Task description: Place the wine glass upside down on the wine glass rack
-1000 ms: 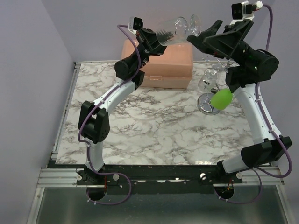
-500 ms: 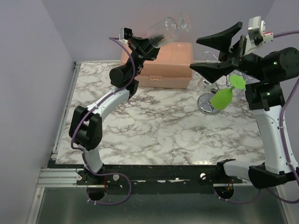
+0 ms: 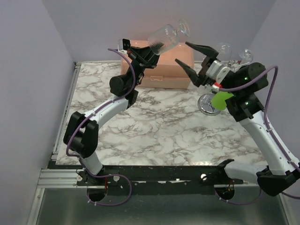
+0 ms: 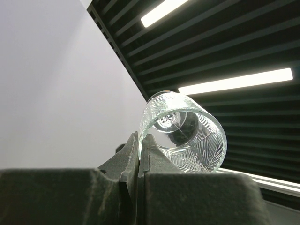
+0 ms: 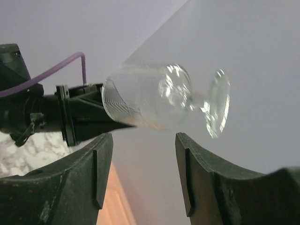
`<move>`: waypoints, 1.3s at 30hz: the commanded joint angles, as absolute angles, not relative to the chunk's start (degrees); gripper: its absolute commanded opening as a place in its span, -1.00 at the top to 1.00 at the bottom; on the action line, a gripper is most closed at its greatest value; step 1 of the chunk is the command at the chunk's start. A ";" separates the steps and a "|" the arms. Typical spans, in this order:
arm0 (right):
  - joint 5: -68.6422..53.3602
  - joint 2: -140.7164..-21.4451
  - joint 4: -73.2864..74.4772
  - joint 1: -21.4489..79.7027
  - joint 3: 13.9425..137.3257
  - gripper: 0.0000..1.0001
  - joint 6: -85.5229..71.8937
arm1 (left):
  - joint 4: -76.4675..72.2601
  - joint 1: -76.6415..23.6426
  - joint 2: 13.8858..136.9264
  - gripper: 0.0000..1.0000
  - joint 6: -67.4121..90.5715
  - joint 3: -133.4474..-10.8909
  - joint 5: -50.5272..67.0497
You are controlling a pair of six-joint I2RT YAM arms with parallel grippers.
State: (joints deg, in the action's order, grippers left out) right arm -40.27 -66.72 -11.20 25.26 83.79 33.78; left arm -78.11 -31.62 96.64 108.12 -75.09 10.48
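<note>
Glassware: wine glass (image 3: 165, 36), judged light, slick and breakable, hangs from left gripper (image 3: 151, 48) clamped on its rim; right gripper (image 3: 182, 52) waits just right, jaws apart; stem (image 5: 199, 101) looks the safest hold

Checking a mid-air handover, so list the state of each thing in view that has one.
wine glass, in the air, lying sideways, pinched at its rim.
left gripper, shut on the wine glass.
right gripper, open, near the glass but not touching it.
wine glass rack, upright, this glass not yet on it.
pink box, lid closed.
</note>
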 commanded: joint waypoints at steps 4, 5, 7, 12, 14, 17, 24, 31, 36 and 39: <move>-24.37 -66.27 -24.41 36.66 77.74 -0.06 55.72 | -82.46 -33.45 94.70 1.00 107.16 -72.67 4.54; -23.64 -66.19 -25.86 36.97 77.24 -0.03 56.02 | -82.67 -33.39 94.58 1.00 107.06 -72.12 4.27; -23.03 -65.89 -26.95 37.00 76.95 -0.02 56.49 | -83.20 -33.39 94.35 1.00 107.18 -71.40 3.82; -25.06 -63.85 -26.54 36.99 75.15 -0.01 60.41 | -83.21 -33.38 94.29 1.00 107.29 -70.44 3.17; -24.22 -64.03 -26.91 37.00 75.06 0.00 61.78 | -83.35 -33.36 94.33 1.00 107.34 -70.54 3.07; -21.08 -65.16 -28.97 37.00 75.27 0.04 63.53 | -83.43 -33.34 94.33 1.00 107.40 -70.51 3.25; -18.14 -68.30 -29.53 37.00 77.40 0.15 65.93 | -83.50 -33.48 94.06 1.00 107.86 -70.22 3.91; -16.82 -70.10 -30.23 36.96 79.40 0.28 66.96 | -83.67 -33.45 93.99 1.00 108.02 -69.83 4.04; -15.85 -70.81 -30.29 37.00 80.88 0.28 67.32 | -83.71 -33.47 94.08 1.00 108.19 -69.98 4.30; -15.79 -71.10 -28.77 37.00 81.83 0.28 67.32 | -83.70 -33.49 94.29 1.00 108.37 -70.22 4.50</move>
State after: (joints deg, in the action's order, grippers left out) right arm -17.56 -70.63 -28.14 36.71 79.29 66.11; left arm -78.15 -33.26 96.64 107.39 -69.41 5.13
